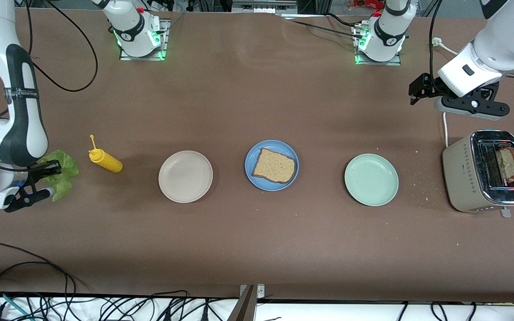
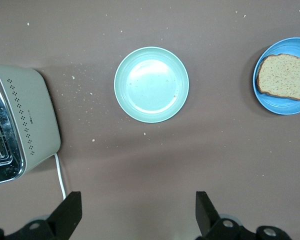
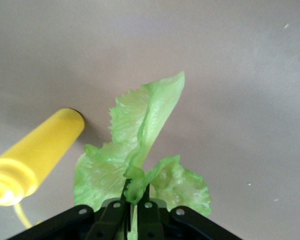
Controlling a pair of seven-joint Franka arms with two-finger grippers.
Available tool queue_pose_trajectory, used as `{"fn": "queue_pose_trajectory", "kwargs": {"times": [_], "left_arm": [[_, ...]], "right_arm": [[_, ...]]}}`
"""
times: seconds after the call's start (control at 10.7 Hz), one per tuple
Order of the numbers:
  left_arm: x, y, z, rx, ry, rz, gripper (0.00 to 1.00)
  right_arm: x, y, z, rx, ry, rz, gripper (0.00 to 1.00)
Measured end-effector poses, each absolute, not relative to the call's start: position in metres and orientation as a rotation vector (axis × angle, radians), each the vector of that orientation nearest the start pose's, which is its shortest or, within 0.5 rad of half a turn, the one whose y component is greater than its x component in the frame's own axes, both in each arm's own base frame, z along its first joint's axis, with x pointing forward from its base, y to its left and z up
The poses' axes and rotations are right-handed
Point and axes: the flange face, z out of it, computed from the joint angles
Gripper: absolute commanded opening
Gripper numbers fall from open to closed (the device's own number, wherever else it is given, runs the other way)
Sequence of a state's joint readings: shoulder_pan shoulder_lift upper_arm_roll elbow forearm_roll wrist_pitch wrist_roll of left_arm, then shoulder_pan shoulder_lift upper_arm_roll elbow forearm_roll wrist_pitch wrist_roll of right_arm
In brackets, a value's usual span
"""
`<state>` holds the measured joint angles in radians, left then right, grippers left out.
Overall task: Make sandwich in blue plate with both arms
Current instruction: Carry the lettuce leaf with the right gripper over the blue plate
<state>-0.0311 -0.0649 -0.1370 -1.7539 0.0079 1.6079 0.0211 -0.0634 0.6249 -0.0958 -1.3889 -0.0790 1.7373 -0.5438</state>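
Note:
The blue plate (image 1: 251, 157) sits mid-table between two other plates, with one brown toasted bread slice (image 1: 275, 166) lying flat in it. My right gripper (image 1: 48, 178) is shut on a ruffled green lettuce leaf (image 1: 64, 170) over the table at the right arm's end; the right wrist view shows the leaf (image 3: 145, 130) pinched between the closed fingers (image 3: 137, 202). My left gripper (image 1: 423, 89) is open and empty, up over the table by the toaster. Its wrist view shows the spread fingers (image 2: 137, 212), the blue plate (image 2: 285, 106) and the bread (image 2: 284, 76). A second bread slice (image 1: 509, 164) stands in the toaster.
A beige plate (image 1: 185, 176) lies toward the right arm's end and a pale green plate (image 1: 371, 179) toward the left arm's end. A yellow mustard bottle (image 1: 105, 160) lies beside the lettuce. The toaster (image 1: 466, 174) stands at the left arm's end, with crumbs around it.

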Motion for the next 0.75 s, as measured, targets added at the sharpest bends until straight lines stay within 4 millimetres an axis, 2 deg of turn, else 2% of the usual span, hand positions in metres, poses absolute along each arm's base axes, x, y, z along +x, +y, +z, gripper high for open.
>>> {"fn": "queue_pose_trajectory", "kwargs": {"times": [0.28, 0.47, 0.56, 0.75], "left_arm": [[0.524, -0.09, 0.576, -3.104, 0.293, 0.125, 1.0], [0.524, -0.09, 0.576, -3.105, 0.292, 0.125, 1.0], [0.524, -0.09, 0.576, -3.105, 0.293, 0.125, 1.0], [0.524, -0.09, 0.576, -3.105, 0.294, 0.125, 1.0]], "right_arm": [[0.696, -0.068, 0.384, -3.08, -0.728, 0.4, 0.0], [0.698, -0.031, 0.416, -3.052, -0.73, 0.314, 0.0], [0.697, -0.009, 0.429, -3.024, -0.693, 0.27, 0.0], [0.694, 0.039, 0.439, -2.969, -0.624, 0.229, 0.0]]}}
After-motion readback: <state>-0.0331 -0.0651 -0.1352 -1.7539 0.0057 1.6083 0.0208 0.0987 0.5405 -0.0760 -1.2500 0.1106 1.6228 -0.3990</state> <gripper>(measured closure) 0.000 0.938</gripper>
